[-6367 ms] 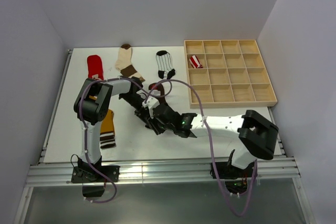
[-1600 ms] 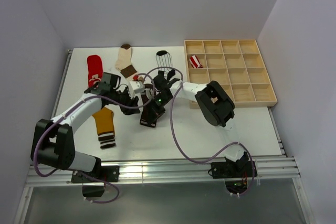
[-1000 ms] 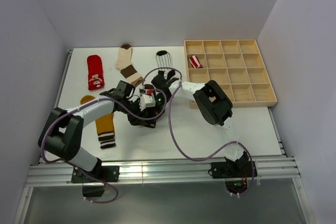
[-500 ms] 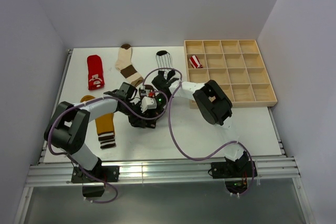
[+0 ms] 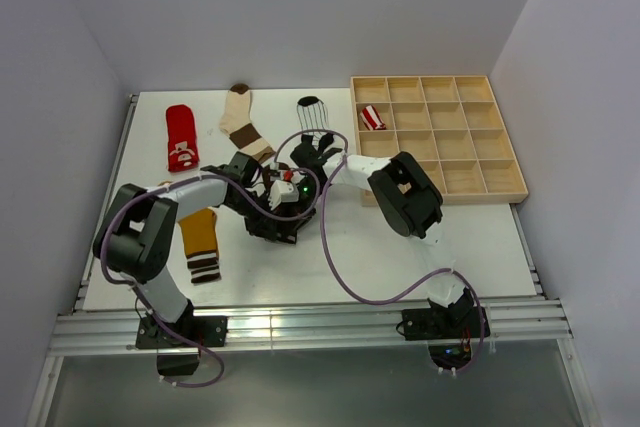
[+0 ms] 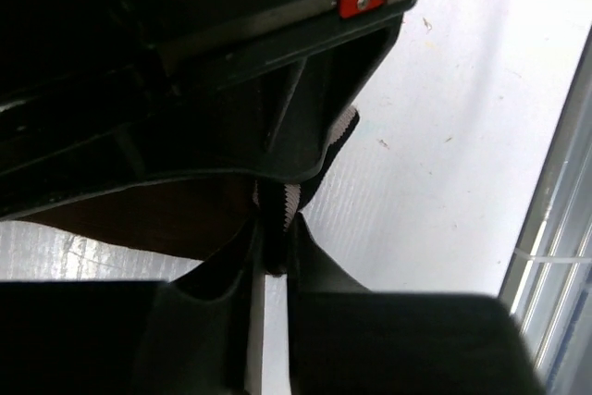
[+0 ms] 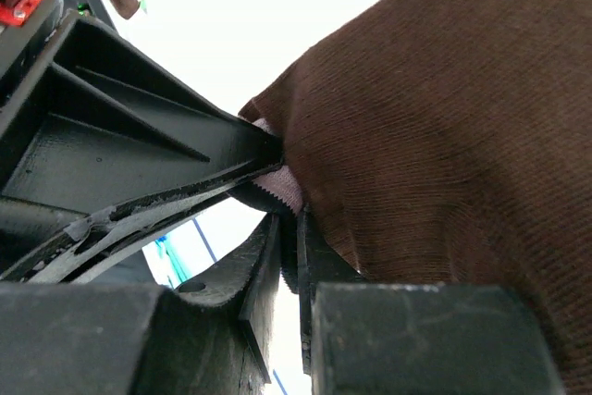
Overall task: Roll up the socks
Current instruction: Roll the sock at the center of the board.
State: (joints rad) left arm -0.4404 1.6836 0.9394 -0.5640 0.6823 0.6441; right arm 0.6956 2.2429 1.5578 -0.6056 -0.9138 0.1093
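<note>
Well, from above, my left end effector [image 5: 268,209] and my right end effector [image 5: 290,190] meet in the middle of the worktop [image 5: 450,247]. Both are on the dark brown sock [image 5: 277,229]. The mustard sock [image 5: 200,237] lies beside my left arm. The red sock [image 5: 181,137], the cream-and-brown sock [image 5: 243,122] and the white sock with black stripes [image 5: 315,119] lie along the far side. The red-white striped sock [image 5: 372,118] sits in the wooden tray [image 5: 438,197], in the left column, second box from the far side.

In my left wrist view, my left fingers are pinched on the dark brown sock's edge.

In my right wrist view, my right fingers are clenched on the dark brown sock too. It fills the right side.
</note>
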